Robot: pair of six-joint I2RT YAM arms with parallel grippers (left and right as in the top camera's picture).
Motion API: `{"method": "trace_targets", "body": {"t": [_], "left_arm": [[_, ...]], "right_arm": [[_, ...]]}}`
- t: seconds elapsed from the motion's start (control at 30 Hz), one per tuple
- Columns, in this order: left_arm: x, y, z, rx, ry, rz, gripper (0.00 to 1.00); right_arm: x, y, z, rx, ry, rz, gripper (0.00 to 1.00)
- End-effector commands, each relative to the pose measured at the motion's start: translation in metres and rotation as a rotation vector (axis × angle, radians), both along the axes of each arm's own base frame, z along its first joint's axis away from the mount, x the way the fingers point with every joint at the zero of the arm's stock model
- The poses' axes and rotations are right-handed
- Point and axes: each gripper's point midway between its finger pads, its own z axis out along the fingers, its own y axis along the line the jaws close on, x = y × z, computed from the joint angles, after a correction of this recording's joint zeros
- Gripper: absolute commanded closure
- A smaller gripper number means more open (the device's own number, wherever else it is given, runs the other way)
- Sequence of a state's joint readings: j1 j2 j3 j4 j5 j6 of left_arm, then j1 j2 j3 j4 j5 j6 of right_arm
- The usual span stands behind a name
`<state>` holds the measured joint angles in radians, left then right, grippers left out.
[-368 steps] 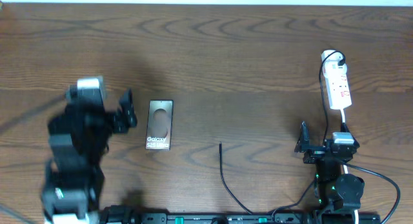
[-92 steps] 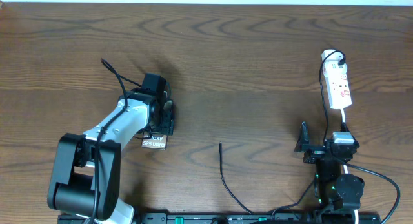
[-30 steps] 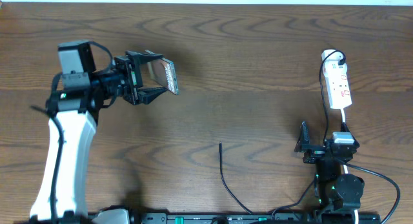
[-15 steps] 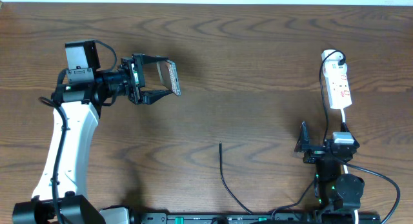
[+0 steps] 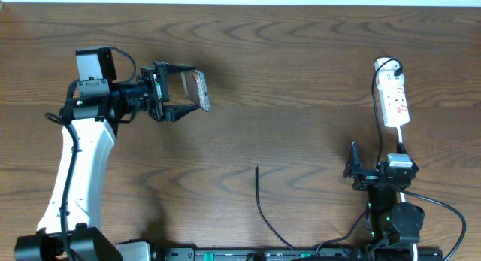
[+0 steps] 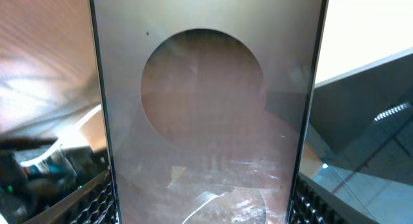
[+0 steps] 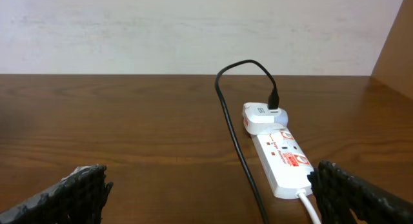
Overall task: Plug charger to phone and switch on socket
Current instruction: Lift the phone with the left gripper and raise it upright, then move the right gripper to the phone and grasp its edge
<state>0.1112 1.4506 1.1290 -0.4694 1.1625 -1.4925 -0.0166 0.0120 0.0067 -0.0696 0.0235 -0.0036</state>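
Cropped top and bottom in left wrist view: flat bronze-grey phone, both ends out of frame. Too small to tell from overhead: plug tip of thin black charger cable, well left of white elongated power strip; switches there likewise.

Glossy, perhaps metal phone; grained wooden table

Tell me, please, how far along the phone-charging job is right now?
Done: the phone is off the table. In hand: the left end effector grips it by its edges, in the air. Left: the charger's phone end lies unplugged on the table, and the socket sits apart from the open right end effector.
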Motion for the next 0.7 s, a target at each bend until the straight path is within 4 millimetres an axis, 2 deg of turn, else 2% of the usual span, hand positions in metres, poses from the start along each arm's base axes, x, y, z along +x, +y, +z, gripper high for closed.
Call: {"method": "trace_targets", "body": {"t": [0.0,0.07,0.2,0.23,0.47,0.67], "left_arm": [[0.008,0.007,-0.012,0.181,-0.130,0.012,0.93],[0.006,0.013,-0.037,0.338,-0.094,0.032,0.93],[-0.006,0.026,-0.069,0.537,-0.015,0.038,0.93],[-0.016,0.030,-0.081,0.619,0.027,0.026,0.93],[-0.052,0.046,-0.111,0.878,0.169,-0.029,0.92],[-0.061,0.044,-0.117,0.994,0.169,-0.067,0.93]], "right_arm": [[0.000,-0.003,0.000,0.013,-0.002,-0.017,0.01],[0.000,-0.003,0.000,0.013,-0.002,-0.017,0.01],[0.000,-0.003,0.000,0.013,-0.002,-0.017,0.01],[0.000,-0.003,0.000,0.013,-0.002,-0.017,0.01],[0.000,-0.003,0.000,0.013,-0.002,-0.017,0.01],[0.000,-0.003,0.000,0.013,-0.002,-0.017,0.01]]}}
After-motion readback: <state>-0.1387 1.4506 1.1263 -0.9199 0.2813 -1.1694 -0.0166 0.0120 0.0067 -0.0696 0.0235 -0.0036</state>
